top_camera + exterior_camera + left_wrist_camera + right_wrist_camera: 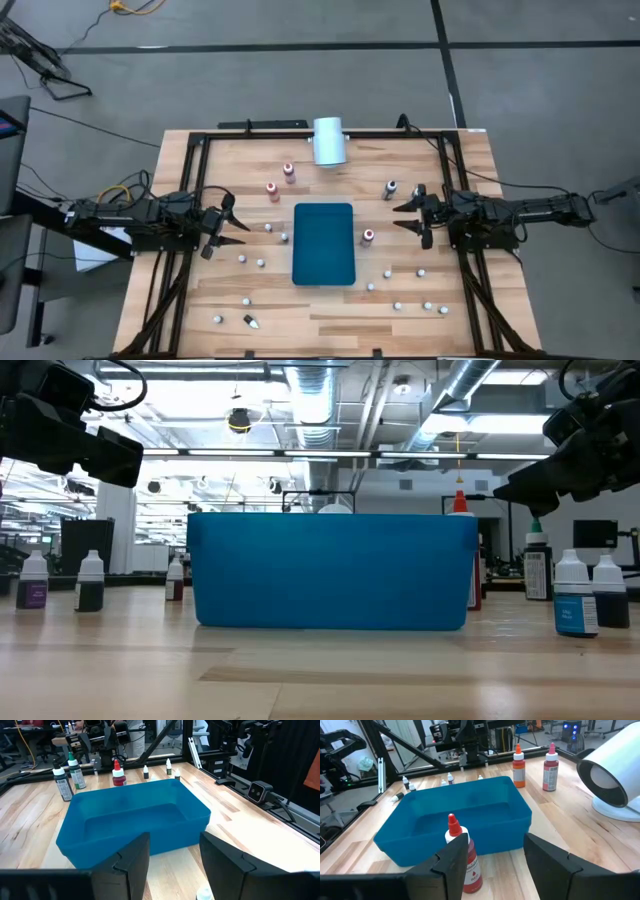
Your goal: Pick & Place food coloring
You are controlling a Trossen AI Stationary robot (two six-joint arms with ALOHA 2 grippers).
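The food coloring bottles stand scattered on the wooden table around a teal bin (323, 243). The taller ones are at the far left (289, 172) (272, 190), the far right (390, 188) and beside the bin's right wall (368, 236). Several tiny pale-capped ones (261, 263) (398, 306) stand nearer the front. My left gripper (232, 227) hovers open at the table's left side, pointing at the bin (132, 820). My right gripper (410, 217) hovers open at the right side. The red-capped bottle (465, 860) stands just ahead of its fingers, and nothing lies between either pair of fingers.
A large white cylinder (329, 141) lies at the table's far edge, also visible in the right wrist view (612, 770). One tiny bottle (251, 321) lies on its side near the front left. A black frame (190, 180) runs along the table's sides.
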